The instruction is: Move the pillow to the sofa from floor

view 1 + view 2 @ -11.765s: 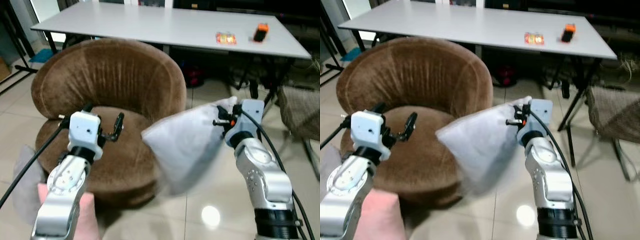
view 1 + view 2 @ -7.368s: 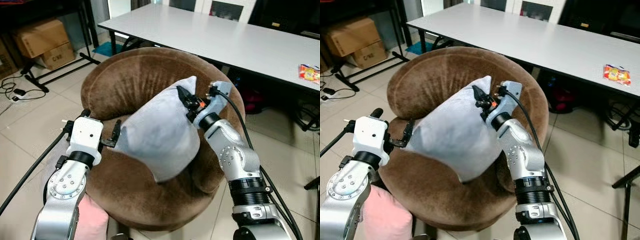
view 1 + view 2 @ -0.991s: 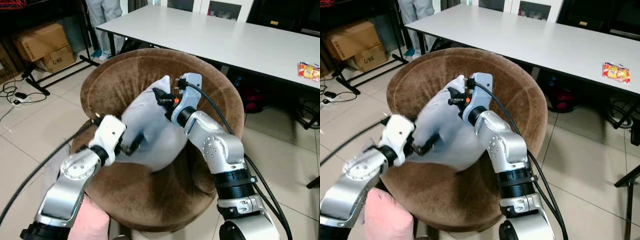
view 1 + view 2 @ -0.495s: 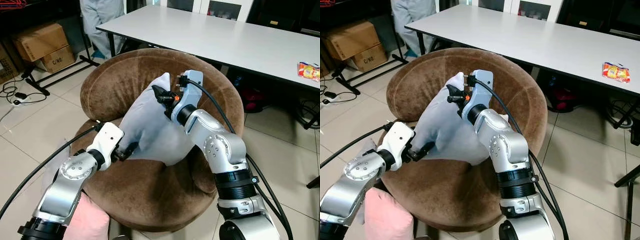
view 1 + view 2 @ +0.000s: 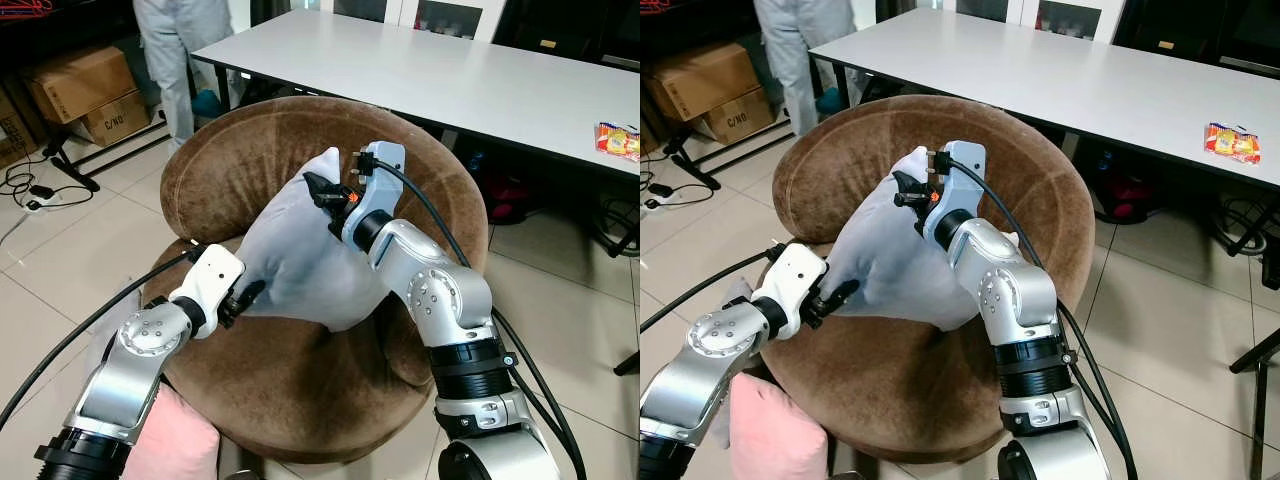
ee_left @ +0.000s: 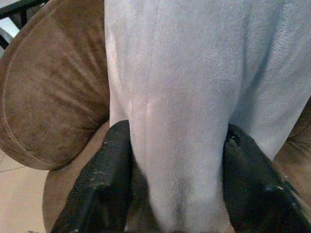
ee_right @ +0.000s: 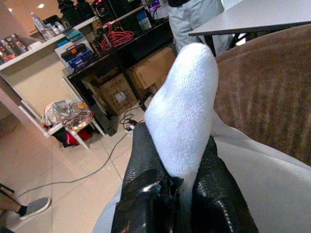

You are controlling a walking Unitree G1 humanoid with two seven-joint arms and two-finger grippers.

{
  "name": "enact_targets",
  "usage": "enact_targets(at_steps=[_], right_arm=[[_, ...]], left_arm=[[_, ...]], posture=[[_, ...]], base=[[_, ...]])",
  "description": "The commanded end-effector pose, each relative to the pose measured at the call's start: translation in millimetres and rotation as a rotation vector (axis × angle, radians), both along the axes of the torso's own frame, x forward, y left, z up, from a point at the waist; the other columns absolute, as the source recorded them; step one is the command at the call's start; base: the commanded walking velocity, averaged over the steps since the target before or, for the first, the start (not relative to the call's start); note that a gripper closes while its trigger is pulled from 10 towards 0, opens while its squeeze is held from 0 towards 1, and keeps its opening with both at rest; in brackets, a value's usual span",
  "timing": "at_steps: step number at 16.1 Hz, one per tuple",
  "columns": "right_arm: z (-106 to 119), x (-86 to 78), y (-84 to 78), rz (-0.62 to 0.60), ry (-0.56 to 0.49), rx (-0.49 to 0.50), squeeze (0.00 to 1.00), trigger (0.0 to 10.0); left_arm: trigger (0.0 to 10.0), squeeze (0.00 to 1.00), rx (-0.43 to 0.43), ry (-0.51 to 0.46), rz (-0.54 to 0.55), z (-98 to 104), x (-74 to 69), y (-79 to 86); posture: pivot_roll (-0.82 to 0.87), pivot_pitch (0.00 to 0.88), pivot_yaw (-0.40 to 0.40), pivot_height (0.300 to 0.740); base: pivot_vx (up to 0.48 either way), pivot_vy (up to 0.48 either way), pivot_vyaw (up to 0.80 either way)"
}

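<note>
A pale grey pillow stands tilted on the seat of the round brown sofa chair and leans toward its backrest. My right gripper is shut on the pillow's top corner, with a black finger on either side of it. My left gripper is at the pillow's lower left edge. In the left wrist view its fingers press in from both sides on a fold of the pillow.
A pink pillow lies on the floor by the sofa's front left. A long white table stands behind the sofa with a snack packet on it. A person stands at the back left near cardboard boxes.
The left gripper has come to the pillow's lower left edge, and the pillow has been carried from the air beside the sofa onto the seat. The person at the back left has stepped further into view.
</note>
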State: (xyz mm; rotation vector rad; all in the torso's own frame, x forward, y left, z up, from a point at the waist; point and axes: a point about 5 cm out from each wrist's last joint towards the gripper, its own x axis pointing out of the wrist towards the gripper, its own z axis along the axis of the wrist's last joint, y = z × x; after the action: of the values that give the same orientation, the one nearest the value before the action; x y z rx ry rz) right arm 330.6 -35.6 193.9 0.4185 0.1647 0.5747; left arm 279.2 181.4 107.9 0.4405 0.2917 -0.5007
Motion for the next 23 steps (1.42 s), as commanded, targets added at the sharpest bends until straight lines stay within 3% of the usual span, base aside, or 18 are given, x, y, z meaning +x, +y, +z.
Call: enact_targets(at_steps=[1, 14, 18, 20, 23], right_arm=[[26, -3.1, 9.3, 0.024, -0.087, 0.079, 0.00, 10.0], [22, -2.7, 8.8, 0.019, -0.067, 0.076, 0.00, 10.0], [13, -2.0, 6.5, 0.013, -0.020, 0.097, 0.00, 10.0], [4, -1.3, 1.1, -0.001, 0.012, 0.100, 1.00, 10.0], [-13, -0.8, -11.4, -0.025, 0.054, 0.077, 1.00, 10.0]], left_arm=[[0.0, 0.00, 0.035, 0.023, 0.017, -5, 0.5, 5.6], [0.0, 0.00, 0.076, -0.009, 0.048, -3, 3.0, 16.6], [0.0, 0.00, 0.120, -0.023, 0.050, 2, 1.8, 27.6], [0.0, 0.00, 0.167, -0.038, 0.059, 8, 2.7, 38.8], [0.0, 0.00, 0.256, -0.069, 0.091, 26, 5.6, 68.1]], posture=[[-0.01, 0.000, 0.008, 0.740], [-0.01, 0.000, 0.010, 0.740], [0.00, 0.000, 0.008, 0.740], [0.00, 0.000, 0.007, 0.740], [0.00, 0.000, 0.007, 0.740]], base=[[0.000, 0.000, 0.00], [0.000, 0.000, 0.00], [0.000, 0.000, 0.00], [0.000, 0.000, 0.00], [0.000, 0.000, 0.00]])
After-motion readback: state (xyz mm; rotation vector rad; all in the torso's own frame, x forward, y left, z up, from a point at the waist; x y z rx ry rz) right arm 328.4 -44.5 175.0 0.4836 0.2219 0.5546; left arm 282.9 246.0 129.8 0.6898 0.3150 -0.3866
